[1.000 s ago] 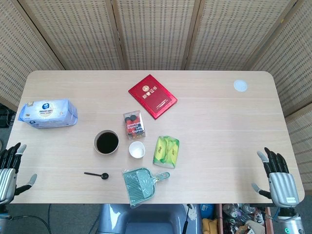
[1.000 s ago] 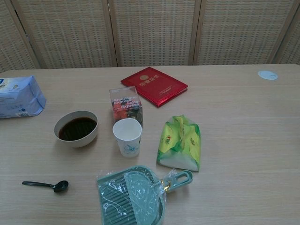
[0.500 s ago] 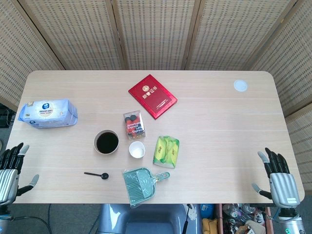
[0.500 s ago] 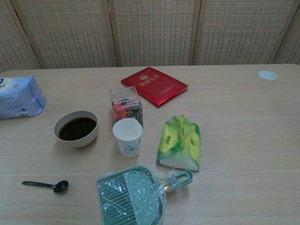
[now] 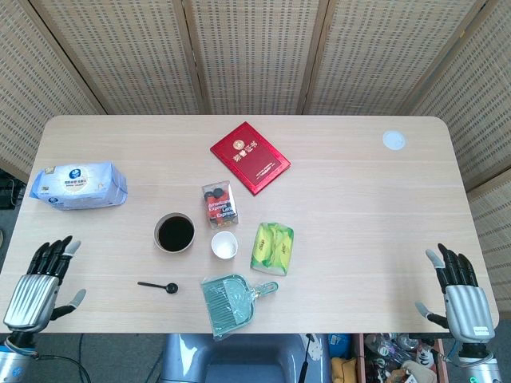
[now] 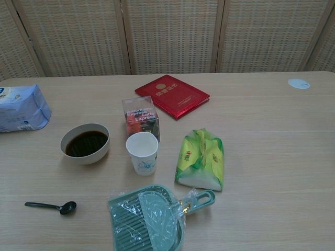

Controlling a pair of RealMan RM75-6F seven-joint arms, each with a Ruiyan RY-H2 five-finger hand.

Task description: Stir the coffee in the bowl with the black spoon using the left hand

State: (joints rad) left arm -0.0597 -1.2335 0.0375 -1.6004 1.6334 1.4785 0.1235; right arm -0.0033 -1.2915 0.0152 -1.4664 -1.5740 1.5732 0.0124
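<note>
A white bowl (image 5: 174, 233) (image 6: 85, 143) of dark coffee stands left of the table's middle. The black spoon (image 5: 158, 286) (image 6: 51, 206) lies flat on the table in front of the bowl, handle pointing left, bowl end to the right. My left hand (image 5: 40, 278) hovers over the front left corner of the table, fingers spread and empty, well left of the spoon. At the front right corner my right hand (image 5: 459, 291) is also spread and empty. Neither hand shows in the chest view.
A white paper cup (image 5: 224, 245), a coffee box (image 5: 220, 203), a red booklet (image 5: 250, 157), a green snack packet (image 5: 273, 247) and a wrapped teal dustpan (image 5: 229, 302) sit near the bowl. A blue wipes pack (image 5: 78, 185) lies far left; a white disc (image 5: 393, 140) far right.
My left hand has moved right and inward over the table's front left corner. My right hand has stayed almost still. Objects on the table have not moved.
</note>
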